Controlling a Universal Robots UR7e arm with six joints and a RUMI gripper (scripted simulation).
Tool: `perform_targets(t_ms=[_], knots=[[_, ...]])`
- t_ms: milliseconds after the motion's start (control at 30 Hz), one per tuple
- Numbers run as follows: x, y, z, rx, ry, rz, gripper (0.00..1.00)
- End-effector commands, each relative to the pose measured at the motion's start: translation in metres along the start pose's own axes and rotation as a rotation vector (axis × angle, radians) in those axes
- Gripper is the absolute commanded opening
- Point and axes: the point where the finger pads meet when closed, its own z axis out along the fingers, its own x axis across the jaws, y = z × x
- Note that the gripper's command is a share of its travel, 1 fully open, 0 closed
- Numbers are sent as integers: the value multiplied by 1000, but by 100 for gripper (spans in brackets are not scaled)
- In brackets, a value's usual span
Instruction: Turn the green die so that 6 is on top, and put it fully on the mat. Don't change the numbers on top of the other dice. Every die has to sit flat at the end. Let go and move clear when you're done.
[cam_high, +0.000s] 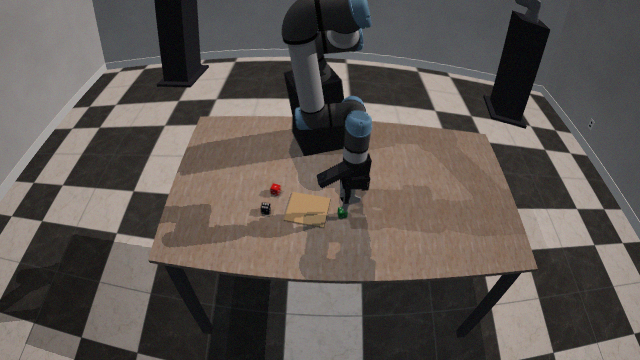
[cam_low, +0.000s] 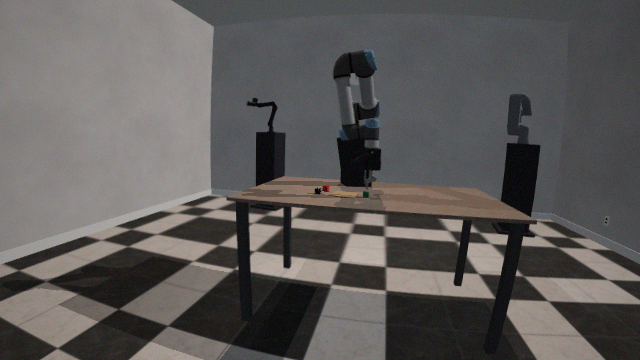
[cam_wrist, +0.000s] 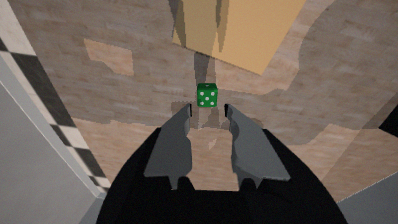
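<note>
The green die (cam_high: 342, 213) lies flat on the wooden table, just off the right edge of the tan mat (cam_high: 307, 209). In the wrist view the die (cam_wrist: 207, 95) sits just beyond my fingertips, showing white pips, with the mat (cam_wrist: 240, 30) further ahead. My gripper (cam_wrist: 207, 104) (cam_high: 346, 200) is partly open with nothing between the fingers. It hangs just above the table behind the die. The exterior view shows the die (cam_low: 365, 194) below the gripper (cam_low: 368, 181).
A red die (cam_high: 275, 188) and a black die (cam_high: 265, 208) lie on the table left of the mat. The robot base stands at the table's far edge. Two dark pedestals stand on the floor behind the table.
</note>
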Motion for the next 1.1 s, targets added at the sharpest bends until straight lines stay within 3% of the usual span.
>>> perform_targets(t_ms=[0, 1067], knots=[[-1, 0, 4, 0, -1, 0, 28], [-1, 0, 7, 0, -1, 0, 28]])
